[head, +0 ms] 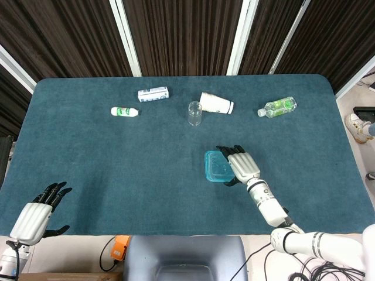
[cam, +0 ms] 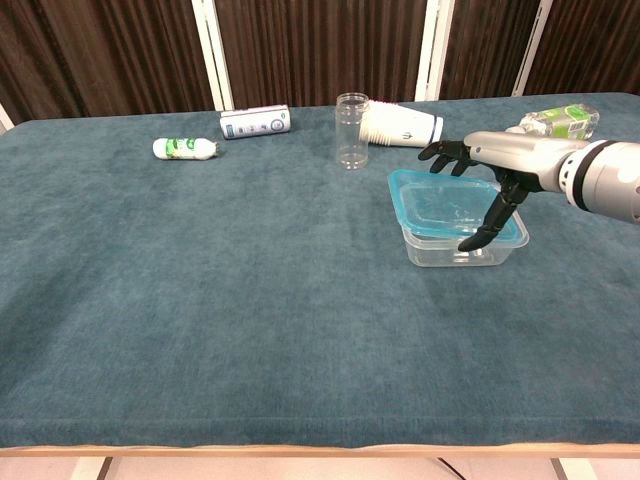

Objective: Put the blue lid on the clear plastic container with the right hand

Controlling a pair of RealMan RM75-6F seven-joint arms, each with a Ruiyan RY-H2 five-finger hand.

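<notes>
Right hand (cam: 487, 178) pinching translucent blue rectangular lid (cam: 450, 204), thumb over near edge, fingers over far edge, to seat it on clear plastic container (cam: 452, 248); nearly level, not pressed down.

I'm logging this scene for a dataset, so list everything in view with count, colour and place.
blue lid: one, translucent blue, on the clear plastic container, right hand on it
clear plastic container: one, clear, table's right half
clear cup: one, clear, upright, far centre
paper cups: white stack, lying beside the clear cup
green bottle: one, lying, far right
small bottle: one, white with green label, lying, far left
white can: one, white, lying, far left
table: one, teal cloth
left hand: one, near left edge, holding nothing
right hand: one, over the lid
</notes>
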